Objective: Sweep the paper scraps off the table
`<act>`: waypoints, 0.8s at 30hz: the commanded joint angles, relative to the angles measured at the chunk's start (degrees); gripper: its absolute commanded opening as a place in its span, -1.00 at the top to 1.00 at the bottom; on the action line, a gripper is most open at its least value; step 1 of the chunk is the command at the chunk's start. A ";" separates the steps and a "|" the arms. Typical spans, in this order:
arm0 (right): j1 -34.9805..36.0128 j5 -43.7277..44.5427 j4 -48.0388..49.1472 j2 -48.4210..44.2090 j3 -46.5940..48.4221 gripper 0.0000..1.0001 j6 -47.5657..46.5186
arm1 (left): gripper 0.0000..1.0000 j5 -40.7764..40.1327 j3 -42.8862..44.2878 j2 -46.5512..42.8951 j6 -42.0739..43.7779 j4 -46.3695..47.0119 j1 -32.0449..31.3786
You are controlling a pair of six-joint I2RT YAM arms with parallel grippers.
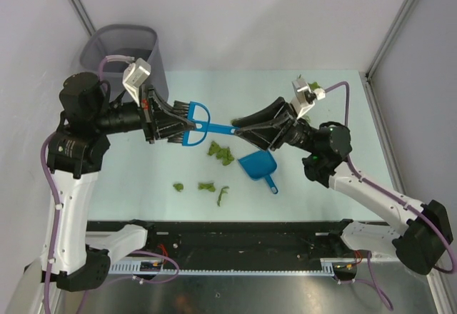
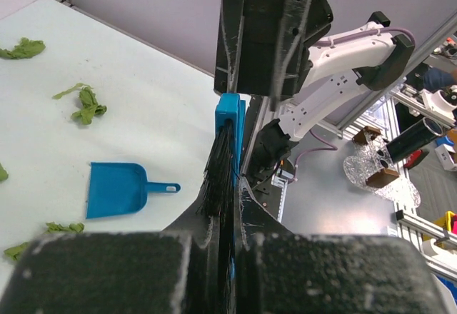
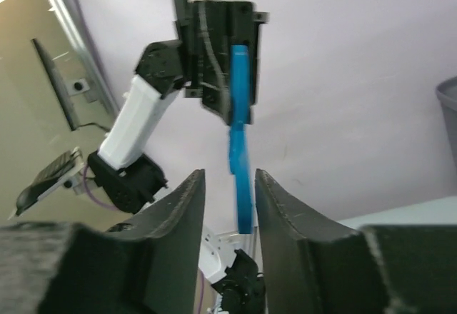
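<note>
My left gripper [image 1: 184, 123] is shut on the black bristle head of a blue brush [image 1: 196, 120] and holds it in the air, handle pointing right. My right gripper [image 1: 234, 129] is open with its jaws on either side of the handle's end. In the right wrist view the handle [image 3: 240, 185] hangs between the fingers, close to the right one, with a gap on the left. Green paper scraps [image 1: 220, 151] lie on the table [image 1: 143, 178] below the brush, with more of them [image 1: 207, 185] nearer the front. In the left wrist view the bristles [image 2: 223, 168] sit pinched between the fingers.
A blue dustpan [image 1: 257, 165] lies on the table under my right gripper, handle toward the front. A grey mesh wastebasket [image 1: 125, 50] stands at the back left, behind my left arm. More green bits [image 1: 313, 87] lie at the back right.
</note>
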 commanded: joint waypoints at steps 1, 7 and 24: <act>1.65 7.39 0.44 2.38 0.43 0.22 0.43 | 0.99 1.79 -0.17 -1.36 -0.98 1.62 0.36; 2.36 8.71 -0.61 2.47 0.70 0.03 -0.27 | 1.00 1.71 -0.17 -1.36 -0.98 2.06 0.36; 3.86 6.69 -7.80 1.95 4.13 1.00 -5.80 | 1.00 1.53 -1.75 -1.18 -1.42 3.29 0.36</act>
